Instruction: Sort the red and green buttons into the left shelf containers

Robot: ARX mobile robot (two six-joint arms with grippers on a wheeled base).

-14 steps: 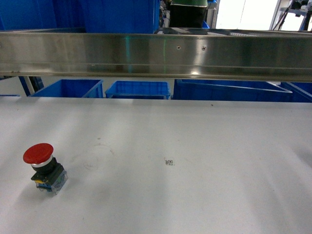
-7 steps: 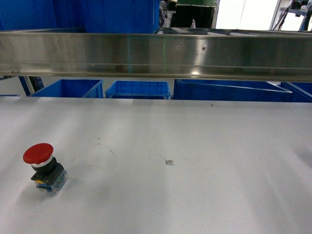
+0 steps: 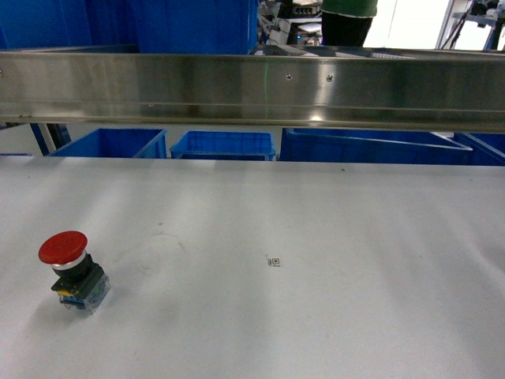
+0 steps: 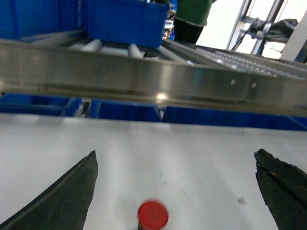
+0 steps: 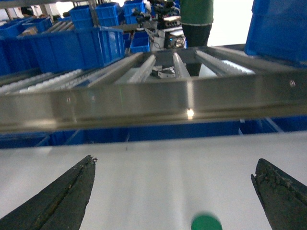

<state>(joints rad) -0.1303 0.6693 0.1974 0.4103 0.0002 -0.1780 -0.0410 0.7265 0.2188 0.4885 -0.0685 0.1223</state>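
Red button: palm-sized push button w/ round red mushroom cap (image 3: pixel 62 247), silver collar, black body, clear base w/ yellow + blue bits. Stands upright on the white table, tilted slightly. Nothing touches it.
Red button, L wrist view: red cap (image 4: pixel 153 214) at bottom edge, blurred, roughly between the two dark fingers of the left gripper (image 4: pixel 175 191), not touching either.
Green button: round green cap (image 5: pixel 206 223) at bottom edge of R wrist view, on the white table, blurred; body not visible. Not seen in head view.
Left gripper: jaws spread wide, holding nothing; hangs above the table over the red button.
Right gripper (image 5: pixel 175 194): jaws spread wide, holding nothing; green cap lies between the fingers, nearer the right-hand one, apart from both.
White table (image 3: pixel 331 237): flat matte top; small square printed marker (image 3: pixel 274 262) well right of the red button; faint ring-shaped scuff just right of the button.
Steel rail (image 3: pixel 252 87): long brushed-metal beam running across, well beyond the red button, above table's far edge.
Blue crates (image 3: pixel 223 145): deep rectangular blue plastic bins w/ thick rims, in a row beyond the table under the rail; more blue bins above the rail on a roller rack.
Person: green top, dark trousers (image 3: pixel 347 20), standing far behind the rail; head out of view.
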